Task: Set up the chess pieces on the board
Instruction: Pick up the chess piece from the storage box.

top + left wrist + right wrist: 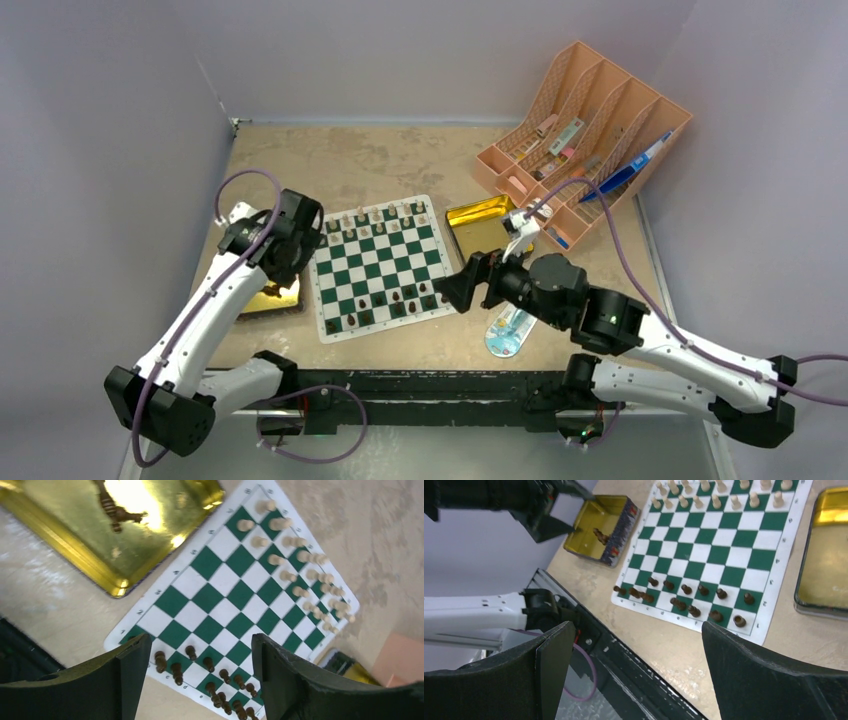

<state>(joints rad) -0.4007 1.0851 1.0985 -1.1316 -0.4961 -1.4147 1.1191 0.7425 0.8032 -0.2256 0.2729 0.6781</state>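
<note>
Tan tabletop point(380, 160), left end effector point(200, 652) spread, empty, near gold tin point(65, 510), right end effector point(639, 635) spread wide, empty, beside board point(729, 555)

Table point(400, 160): tan mottled top, grey walls point(110, 150) on three sides. Green-and-white checked board point(378, 268) lay flat near middle, slightly askew to table edges. Left gold tin point(75, 530) sat just beside board's left edge, open side up. Right gold tin point(478, 222) sat just beside board's right edge, toward far corner. Orange rack point(590, 130) stood at far right corner, beyond right gold tin. Small blue-and-white flat item point(507, 335) lay near front edge, right of board; kind unclear.
</note>
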